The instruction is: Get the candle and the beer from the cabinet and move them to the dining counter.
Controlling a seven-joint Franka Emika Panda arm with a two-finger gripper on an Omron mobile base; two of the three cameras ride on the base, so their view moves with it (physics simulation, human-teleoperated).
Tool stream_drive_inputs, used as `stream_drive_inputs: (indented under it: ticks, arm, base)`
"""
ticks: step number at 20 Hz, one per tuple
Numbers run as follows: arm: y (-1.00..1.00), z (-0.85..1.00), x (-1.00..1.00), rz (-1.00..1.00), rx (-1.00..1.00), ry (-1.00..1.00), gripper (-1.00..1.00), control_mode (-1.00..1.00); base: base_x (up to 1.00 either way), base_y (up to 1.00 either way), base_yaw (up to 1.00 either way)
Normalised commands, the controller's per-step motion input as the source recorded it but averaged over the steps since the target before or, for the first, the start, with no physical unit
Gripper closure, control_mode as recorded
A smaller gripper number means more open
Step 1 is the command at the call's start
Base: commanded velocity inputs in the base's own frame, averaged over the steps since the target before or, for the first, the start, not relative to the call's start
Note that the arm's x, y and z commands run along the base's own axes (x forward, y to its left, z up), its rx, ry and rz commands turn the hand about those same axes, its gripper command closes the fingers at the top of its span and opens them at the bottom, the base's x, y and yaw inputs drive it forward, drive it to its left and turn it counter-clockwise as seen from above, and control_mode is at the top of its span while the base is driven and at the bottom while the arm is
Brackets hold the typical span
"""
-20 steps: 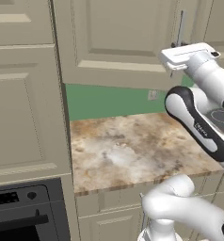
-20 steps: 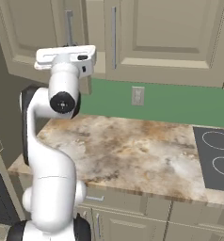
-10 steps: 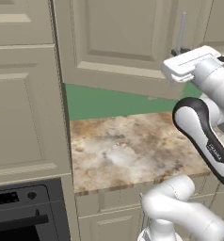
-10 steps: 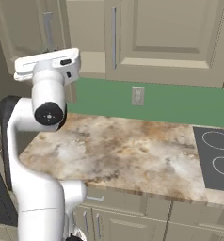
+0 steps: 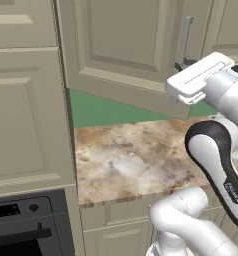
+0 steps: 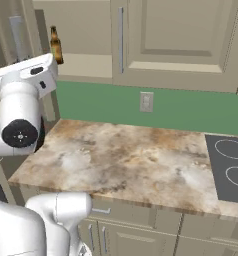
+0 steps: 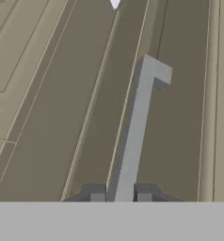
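In the hand view my gripper (image 7: 119, 195) is shut on the long grey bar handle (image 7: 137, 132) of the cabinet door, one fingertip on each side of the bar. The left base view shows that cabinet door (image 5: 121, 45) swung out from the wall, with my hand at the lower end of its handle (image 5: 185, 40). In the right base view the beer (image 6: 56, 45), a slim amber bottle with a dark neck, stands upright on the beige shelf (image 6: 86, 65) of the open cabinet. The candle is hidden. The dining counter is out of view.
A marbled stone worktop (image 5: 131, 160) lies below the cabinet, with a black cooktop (image 6: 231, 167) at its right end. A white wall socket (image 6: 146, 102) sits on the green backsplash. A tall beige unit (image 5: 21, 100) with a black oven (image 5: 26, 230) stands at the left.
My hand has swung left and outward with the handle in its grip, and the cabinet door has opened wider, which uncovers the shelf and the beer.
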Motion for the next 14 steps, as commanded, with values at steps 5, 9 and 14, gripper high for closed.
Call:
stream_drive_inputs:
  ticks: [5, 9, 14]
  arm:
    - [0.71, -0.06, -0.66, 0.04, -0.08, 0.0, 1.0, -1.0]
    - [0.71, -0.02, -0.59, 0.02, -0.07, 0.0, 1.0, -1.0]
    - [0.72, 0.0, -0.51, 0.0, -0.04, 0.0, 1.0, -1.0]
  base:
    - [0.0, 0.0, 0.0]
    - [0.0, 0.0, 0.0]
    - [0.0, 0.0, 0.0]
